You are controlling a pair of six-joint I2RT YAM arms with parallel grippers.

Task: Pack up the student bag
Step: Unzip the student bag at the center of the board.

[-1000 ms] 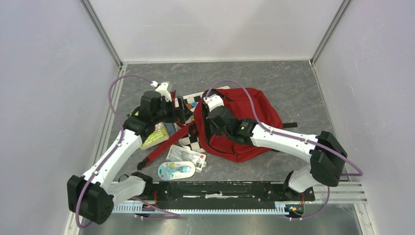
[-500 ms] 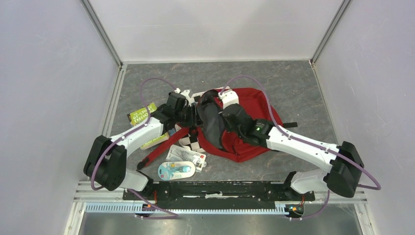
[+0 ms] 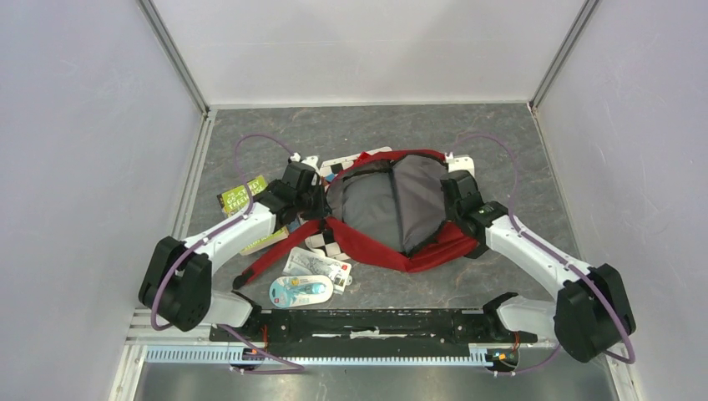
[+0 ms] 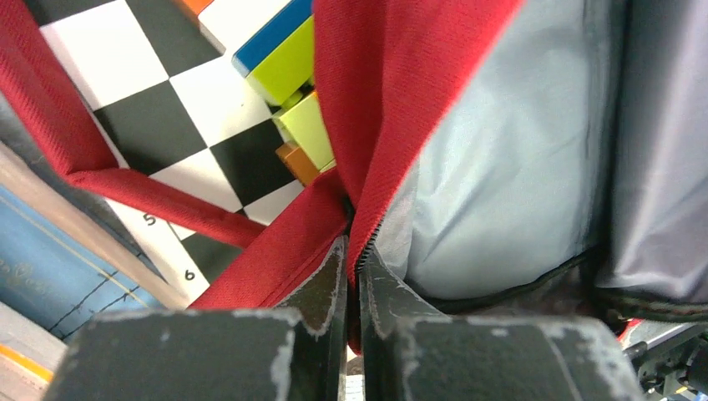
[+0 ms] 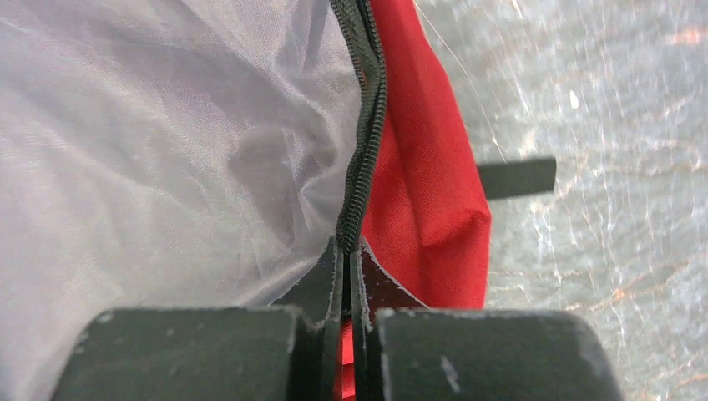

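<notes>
While the left gripper (image 3: 313, 185) and right gripper (image 3: 455, 180) each pinch a zipper edge (image 5: 355, 167), the student bag (image 3: 392, 205) gapes between them, loose packets (image 3: 311, 278) nearer the left one.

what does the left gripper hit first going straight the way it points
The left gripper is shut on the student bag at its red zipper edge; straight on, it likely pushes into the grey lining.

Even, bright light — wrist foregrounds blurred.
</notes>
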